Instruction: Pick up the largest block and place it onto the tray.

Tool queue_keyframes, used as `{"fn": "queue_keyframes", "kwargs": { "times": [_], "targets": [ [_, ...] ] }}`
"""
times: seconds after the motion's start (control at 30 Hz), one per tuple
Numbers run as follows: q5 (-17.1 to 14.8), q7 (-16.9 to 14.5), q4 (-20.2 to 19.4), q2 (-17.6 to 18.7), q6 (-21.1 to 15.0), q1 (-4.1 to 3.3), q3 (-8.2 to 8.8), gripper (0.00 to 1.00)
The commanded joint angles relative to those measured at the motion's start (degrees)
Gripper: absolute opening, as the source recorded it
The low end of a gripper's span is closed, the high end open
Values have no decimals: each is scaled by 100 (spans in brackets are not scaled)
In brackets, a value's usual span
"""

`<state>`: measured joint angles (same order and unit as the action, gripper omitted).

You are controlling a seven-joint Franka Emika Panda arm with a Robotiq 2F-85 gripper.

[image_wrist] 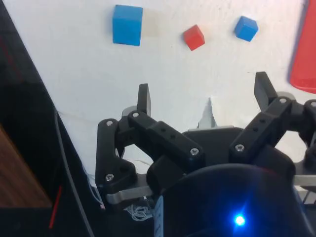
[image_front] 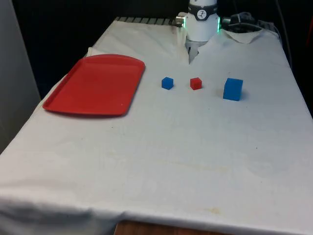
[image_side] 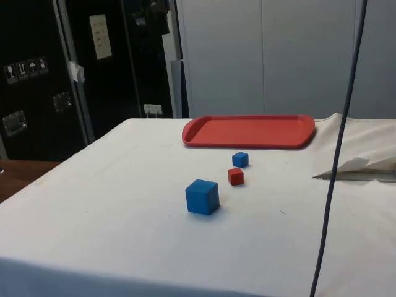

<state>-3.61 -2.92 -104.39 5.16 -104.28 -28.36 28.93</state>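
Plainly nothing is held yet. Gripper hangs with its fingers spread wide, bare white cloth between them.

Layout, front view, clock face laid flat on the table with 12 at the far end and centred on the red block:
- large blue block at 3 o'clock, a clear gap from the red one
- small blue block at 9 o'clock, a similar gap
- red tray further out at 9 o'clock, well apart from all three, nothing on it

Side view agrees: large blue block nearest that camera, red block and small blue block stepping back toward the tray.

Risks from here, as judgement:
- wrong pick: two of the blocks are blue, and in the wrist view the red block sits more nearly ahead of the gap than the large blue block does
- wide fingers nudging the red neighbour if the descent lands off-centre
- a long carry to the tray, passing above both small blocks; a shallow pinch could drop the block

Target versus fingers: well apart, no contact. In the wrist view the large blue block lies beyond the fingertips, about in line with one finger, not the gap. Sideways shift needed before descent.
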Motion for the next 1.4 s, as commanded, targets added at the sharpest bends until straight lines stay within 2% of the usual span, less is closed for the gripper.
{"fn": "queue_keyframes", "kwargs": {
  "times": [0.0, 0.03, 0.2, 0.27, 0.3, 0.33, 0.57, 0.6, 0.63, 0.83, 0.87, 0.9, 1.03, 1.13, 1.17, 1.2, 1.37],
  "targets": [
    [0, 34, 0, 0, 0, 0, -29, 100],
    [34, 132, -46, -40, -52, -29, -63, 100],
    [103, 275, -178, -149, -126, -40, -183, 100],
    [126, 327, -252, -195, -172, -40, -235, 100],
    [63, 275, -201, -138, -74, 0, -264, 100],
    [160, 378, -344, -246, -235, -40, -292, 100],
    [286, 561, -854, -493, -676, -23, -481, 100],
    [201, 464, -728, -401, -510, 0, -464, 100],
    [304, 579, -917, -521, -728, -23, -504, 100],
    [395, 733, -1432, -745, -1175, -11, -659, 100],
    [315, 653, -1346, -688, -1049, 0, -647, 100],
    [401, 756, -1513, -773, -1249, -17, -688, 100],
    [424, 859, -1874, -888, -1570, -11, -802, 100],
    [424, 911, -2051, -922, -1759, -11, -871, 100],
    [350, 825, -2000, -894, -1656, 0, -859, 100],
    [418, 928, -2108, -922, -1822, -11, -900, 100],
    [395, 1031, -2366, -888, -2183, -11, -1043, 100]
  ]
}}
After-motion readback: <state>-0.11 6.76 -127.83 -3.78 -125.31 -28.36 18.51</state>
